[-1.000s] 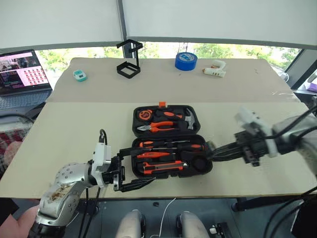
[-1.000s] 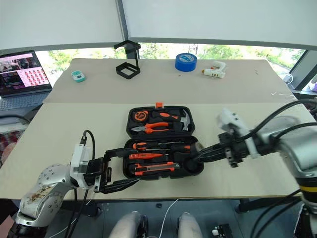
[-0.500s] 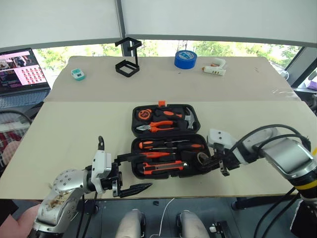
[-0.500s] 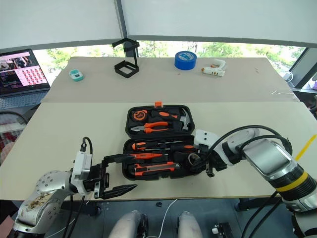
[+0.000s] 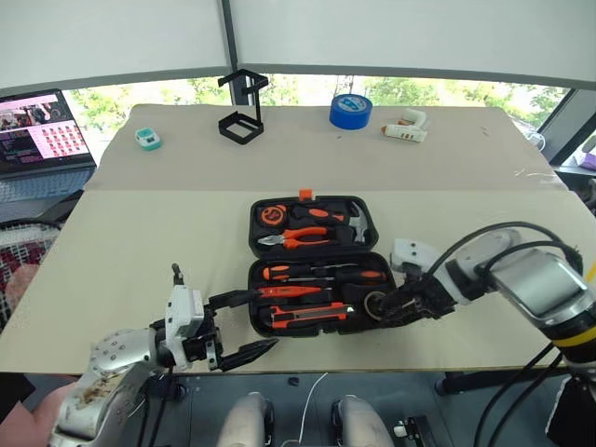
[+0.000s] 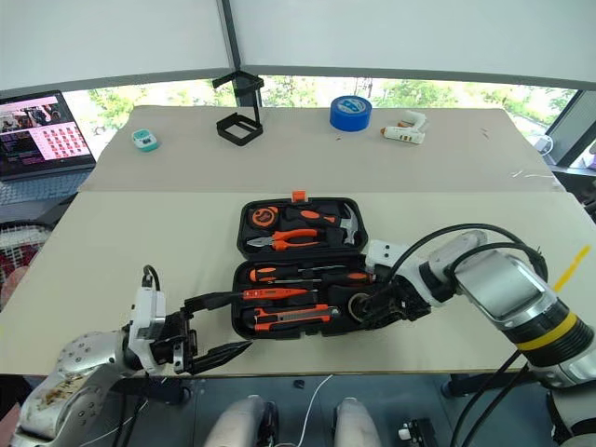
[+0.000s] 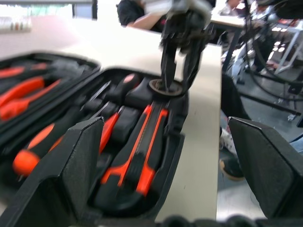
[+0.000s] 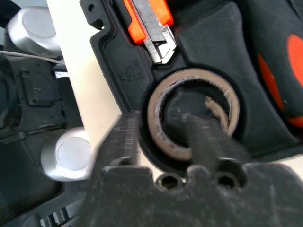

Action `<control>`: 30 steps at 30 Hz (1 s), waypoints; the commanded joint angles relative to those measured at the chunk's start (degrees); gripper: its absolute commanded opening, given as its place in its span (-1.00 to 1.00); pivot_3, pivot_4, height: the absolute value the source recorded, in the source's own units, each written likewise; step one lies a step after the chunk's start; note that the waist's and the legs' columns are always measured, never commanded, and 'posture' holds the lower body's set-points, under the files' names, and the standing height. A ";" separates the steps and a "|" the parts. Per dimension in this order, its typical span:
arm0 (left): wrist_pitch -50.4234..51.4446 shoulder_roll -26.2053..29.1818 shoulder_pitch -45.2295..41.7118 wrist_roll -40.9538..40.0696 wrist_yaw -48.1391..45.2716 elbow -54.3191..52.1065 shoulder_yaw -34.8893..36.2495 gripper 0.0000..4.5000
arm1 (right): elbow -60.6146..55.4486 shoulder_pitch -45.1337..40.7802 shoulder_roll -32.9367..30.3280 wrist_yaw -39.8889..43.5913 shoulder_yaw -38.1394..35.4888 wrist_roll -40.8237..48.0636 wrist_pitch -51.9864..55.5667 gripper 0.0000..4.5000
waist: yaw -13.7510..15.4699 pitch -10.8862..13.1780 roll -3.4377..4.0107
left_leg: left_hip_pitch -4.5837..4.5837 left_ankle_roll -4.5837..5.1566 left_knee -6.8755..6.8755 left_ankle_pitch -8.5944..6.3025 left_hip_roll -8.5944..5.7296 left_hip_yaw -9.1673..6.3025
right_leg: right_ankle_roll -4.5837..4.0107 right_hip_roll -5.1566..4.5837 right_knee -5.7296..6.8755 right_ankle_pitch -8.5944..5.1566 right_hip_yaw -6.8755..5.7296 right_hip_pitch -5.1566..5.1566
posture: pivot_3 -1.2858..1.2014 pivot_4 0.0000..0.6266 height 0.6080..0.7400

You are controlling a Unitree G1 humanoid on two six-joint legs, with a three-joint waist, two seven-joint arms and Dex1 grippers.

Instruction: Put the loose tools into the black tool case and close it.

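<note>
Tape roll seated, case lid next

The small tan tape roll [image 8: 191, 116] sits in its round recess at the black tool case [image 5: 317, 265] front-right corner; my right gripper [image 7: 176, 71] straddles its wall, jaws parted, left gripper [image 5: 244, 326] spread; I judge withdrawing, then closing, comes next

laptop [image 5: 42, 130] cut off at frame edge, right fingers [image 8: 124, 142] blurred over tape roll [image 8: 194, 118]

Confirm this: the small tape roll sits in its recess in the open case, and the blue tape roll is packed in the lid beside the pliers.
Not the blue tape roll: the left eye view shows it on the table beyond the open case. The small tape roll does sit in its recess.
</note>
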 commanded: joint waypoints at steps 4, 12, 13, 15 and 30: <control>1.22 -2.26 -5.69 -1.82 8.61 5.22 8.59 0.89 | 15.10 -0.60 0.64 1.43 -12.24 1.02 -13.24 0.36 | 0.00 0.02 -0.04 | 0.02 0.00 0.06 0.00 -0.01 0.02 | 0.01 0.00 0.00 0.01 0.01 0.04 | 0.03 -0.52 1.00; 7.16 -4.43 -20.24 7.66 20.19 18.65 3.89 -0.36 | 40.91 0.63 14.39 -13.46 -20.88 -8.91 -48.32 -0.59 | -0.02 0.04 -0.14 | 0.00 -0.08 0.03 0.06 -0.11 0.04 | 0.07 0.19 0.00 0.12 0.05 0.06 | 0.03 -0.52 1.00; 8.42 -5.00 -21.44 8.13 20.53 19.27 2.59 -0.46 | 43.70 0.30 15.44 -14.98 -20.19 -11.02 -52.42 -0.70 | 0.04 0.04 -0.14 | 0.00 -0.09 0.01 0.06 -0.12 0.09 | 0.09 0.18 -0.02 0.13 0.07 0.05 | 0.03 -0.52 1.00; 10.90 -5.69 -22.85 8.63 19.52 19.70 -0.32 -0.82 | 48.81 -0.98 18.06 -17.63 -17.73 -15.76 -59.85 -1.00 | -0.07 0.04 -0.14 | -0.05 -0.12 0.03 0.08 -0.14 0.14 | 0.16 0.14 -0.05 0.17 0.08 0.04 | 0.03 -0.52 1.00; 10.52 -9.86 -26.58 14.60 14.44 20.40 -10.93 -0.97 | 36.57 5.70 21.61 -14.43 -16.58 -17.33 -56.59 -1.00 | 0.09 0.04 -0.14 | -0.02 -0.22 0.01 0.15 -0.08 0.06 | 0.17 0.07 0.03 0.18 0.08 0.07 | 0.03 -0.52 1.00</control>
